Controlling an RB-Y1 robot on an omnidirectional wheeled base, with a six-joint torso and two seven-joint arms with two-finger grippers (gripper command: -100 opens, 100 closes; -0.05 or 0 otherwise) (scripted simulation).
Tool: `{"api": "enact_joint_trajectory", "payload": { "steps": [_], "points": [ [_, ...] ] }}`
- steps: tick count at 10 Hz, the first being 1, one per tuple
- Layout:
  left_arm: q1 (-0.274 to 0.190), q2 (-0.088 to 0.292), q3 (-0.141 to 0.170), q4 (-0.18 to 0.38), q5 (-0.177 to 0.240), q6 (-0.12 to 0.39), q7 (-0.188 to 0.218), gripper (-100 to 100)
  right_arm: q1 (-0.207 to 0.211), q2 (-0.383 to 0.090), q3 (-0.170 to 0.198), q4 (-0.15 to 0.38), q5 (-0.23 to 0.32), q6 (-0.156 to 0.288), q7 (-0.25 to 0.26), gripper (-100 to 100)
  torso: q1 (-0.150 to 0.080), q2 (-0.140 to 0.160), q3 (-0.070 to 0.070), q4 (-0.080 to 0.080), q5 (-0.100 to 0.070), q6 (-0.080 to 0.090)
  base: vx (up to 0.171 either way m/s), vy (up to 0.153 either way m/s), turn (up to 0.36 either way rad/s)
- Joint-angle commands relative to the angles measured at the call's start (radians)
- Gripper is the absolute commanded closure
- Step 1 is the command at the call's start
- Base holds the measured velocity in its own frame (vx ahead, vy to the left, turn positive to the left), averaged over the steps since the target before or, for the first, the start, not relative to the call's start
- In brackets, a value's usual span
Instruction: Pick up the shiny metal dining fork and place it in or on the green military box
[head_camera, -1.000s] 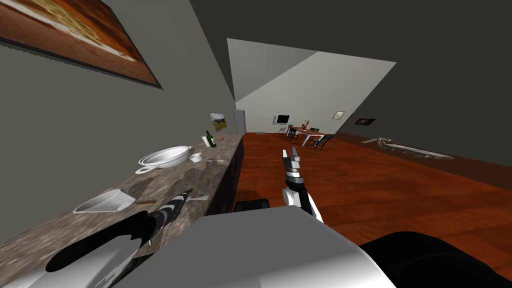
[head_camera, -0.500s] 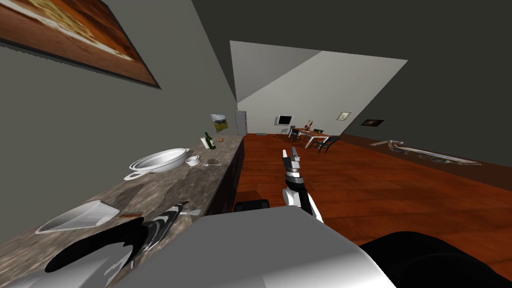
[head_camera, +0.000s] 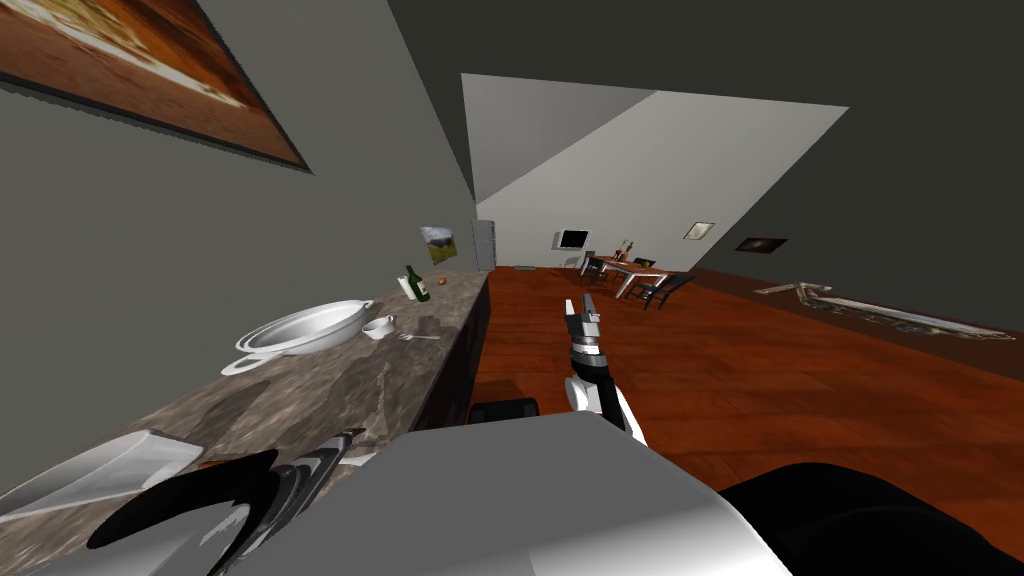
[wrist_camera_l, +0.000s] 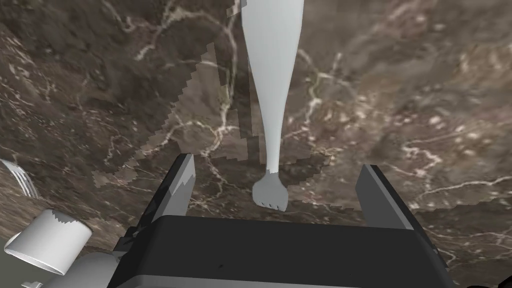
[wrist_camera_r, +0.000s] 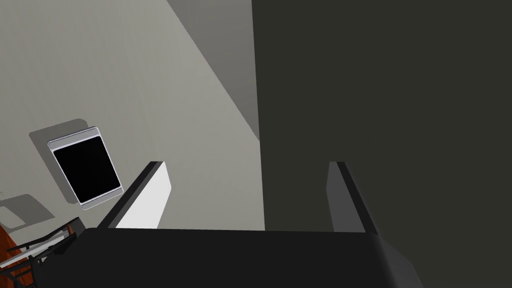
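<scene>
While two grey forks lie on the counter (wrist_camera_l: 400, 100), the left end effector (wrist_camera_l: 277, 165) and right end effector (wrist_camera_r: 247, 165) both gape.

Countertop (wrist_camera_l: 400, 100) under the left gripper (wrist_camera_l: 277, 165): smooth brown marble, pale veins. Fork (wrist_camera_l: 272, 100) between its fingers (wrist_camera_l: 177, 190): matt, plain light grey.

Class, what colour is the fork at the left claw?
Light grey fork; best in left wrist view.
</scene>
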Motion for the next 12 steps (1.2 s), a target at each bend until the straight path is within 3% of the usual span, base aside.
{"api": "enact_joint_trajectory", "payload": {
  "steps": [1, 3, 4, 5, 6, 9, 10, 11, 12],
  "points": [
    [0.007, 0.013, 0.008, 0.012, 0.018, 0.037, -0.008, -100, 0.0, 0.0, 0.0, 0.0, 0.0, 0.0, 0.0, 0, 0.0, 0.0, 0.0, 0.0, 0.0, 0.0, 0.11, -0.014, 0.026],
    [0.018, 0.024, 0.012, 0.015, 0.031, 0.076, -0.013, -100, 0.0, 0.0, 0.0, 0.0, 0.0, 0.0, 0.0, 0, 0.0, 0.002, 0.001, 0.0, 0.0, 0.0, 0.084, 0.0, 0.024],
    [0.014, 0.021, 0.012, 0.005, 0.026, 0.068, -0.006, -100, 0.0, 0.0, 0.0, 0.0, 0.0, 0.0, 0.0, 0, 0.001, 0.003, 0.002, 0.001, 0.0, 0.0, 0.037, 0.005, 0.005],
    [0.014, 0.022, 0.013, 0.004, 0.028, 0.074, -0.006, 0, 0.0, 0.0, 0.0, 0.0, 0.0, 0.0, 0.0, 0, 0.001, 0.005, 0.003, 0.001, 0.0, 0.0, 0.007, 0.001, -0.001],
    [0.002, 0.019, 0.0, 0.035, 0.017, 0.056, -0.011, -100, 0.0, 0.0, 0.0, 0.0, 0.0, 0.0, 0.0, 0, 0.001, 0.007, 0.004, 0.002, 0.0, 0.0, -0.005, -0.005, -0.046],
    [-0.021, 0.014, -0.024, 0.096, -0.005, 0.021, -0.021, -100, 0.0, 0.0, 0.0, 0.0, 0.0, 0.0, 0.0, 0, 0.0, 0.01, 0.006, 0.002, 0.0, 0.0, -0.019, -0.008, -0.047],
    [-0.019, 0.015, -0.021, 0.085, -0.003, 0.029, -0.018, -100, 0.0, 0.0, 0.0, 0.0, 0.0, 0.0, 0.0, 0, 0.0, 0.01, 0.006, 0.002, 0.0, 0.0, -0.008, -0.004, -0.01],
    [-0.02, 0.015, -0.022, 0.087, -0.003, 0.027, -0.019, 100, 0.0, 0.0, 0.0, 0.0, 0.0, 0.0, 0.0, 0, 0.0, 0.009, 0.005, 0.002, 0.0, 0.0, 0.0, 0.0, 0.0],
    [-0.019, 0.015, -0.022, 0.087, -0.003, 0.027, -0.019, 100, 0.0, 0.0, 0.0, 0.0, 0.0, 0.0, 0.0, 0, 0.0, 0.009, 0.005, 0.002, 0.0, 0.0, -0.004, 0.0, 0.01]
  ]
}}
